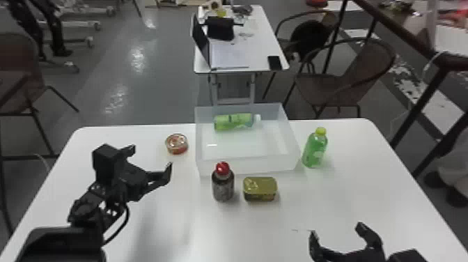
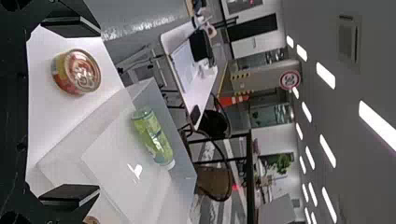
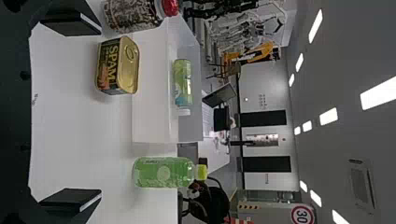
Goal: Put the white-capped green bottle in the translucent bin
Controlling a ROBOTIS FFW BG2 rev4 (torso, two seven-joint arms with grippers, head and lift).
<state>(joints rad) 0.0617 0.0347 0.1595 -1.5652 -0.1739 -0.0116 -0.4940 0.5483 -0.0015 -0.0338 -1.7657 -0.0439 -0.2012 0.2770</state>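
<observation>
Head view: white-capped green bottle [image 1: 231, 122], lying inside translucent bin [image 1: 249, 164], ahead of left end effector [image 1: 150, 160] and right end effector [image 1: 337, 230]. Left wrist view: fingers apart, empty. Right wrist view: likewise. Placement judged complete; best practice, leave bottle untouched, back both off clear of bin walls.

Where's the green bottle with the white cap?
In the head view, the white-capped bottle lies on its side inside the translucent bin, along the wall farthest from the robot.
</observation>
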